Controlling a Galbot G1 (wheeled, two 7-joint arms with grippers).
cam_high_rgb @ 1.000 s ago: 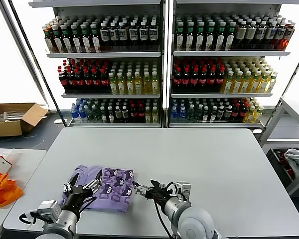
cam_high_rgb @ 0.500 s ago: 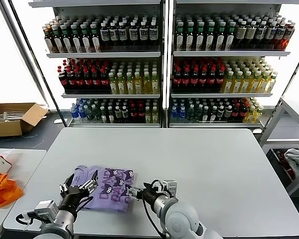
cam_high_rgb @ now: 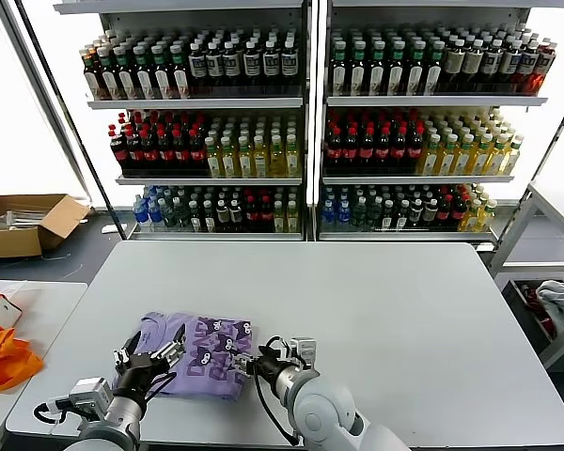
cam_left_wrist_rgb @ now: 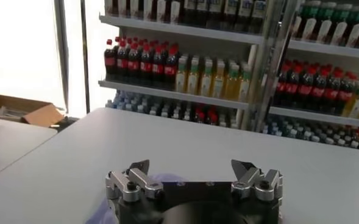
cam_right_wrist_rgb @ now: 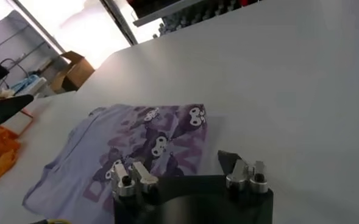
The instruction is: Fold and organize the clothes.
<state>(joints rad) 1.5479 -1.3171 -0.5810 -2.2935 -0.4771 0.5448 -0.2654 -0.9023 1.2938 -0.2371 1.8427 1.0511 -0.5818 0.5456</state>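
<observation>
The clothes are one folded lavender T-shirt (cam_high_rgb: 202,352) with a dark purple-and-white print, lying near the front left of the grey table (cam_high_rgb: 404,319). My left gripper (cam_high_rgb: 152,350) hovers open over the shirt's left part; in the left wrist view (cam_left_wrist_rgb: 191,170) only a sliver of lavender shows behind its body. At the shirt's right edge sits my right gripper (cam_high_rgb: 247,365). In the right wrist view the right gripper (cam_right_wrist_rgb: 179,169) has its jaws apart. One finger is over the printed T-shirt (cam_right_wrist_rgb: 149,143) and the other over bare table.
An orange bag (cam_high_rgb: 0,359) lies on a low side table to the left, with a cardboard box (cam_high_rgb: 23,221) on the floor behind it. Shelves of bottles (cam_high_rgb: 305,141) stand beyond the table. A whitish cloth (cam_high_rgb: 559,301) sits in a rack at the right.
My right gripper has moved left to the shirt's right edge and its jaws have narrowed somewhat. The left gripper has drawn back slightly toward the table's front, still open.
</observation>
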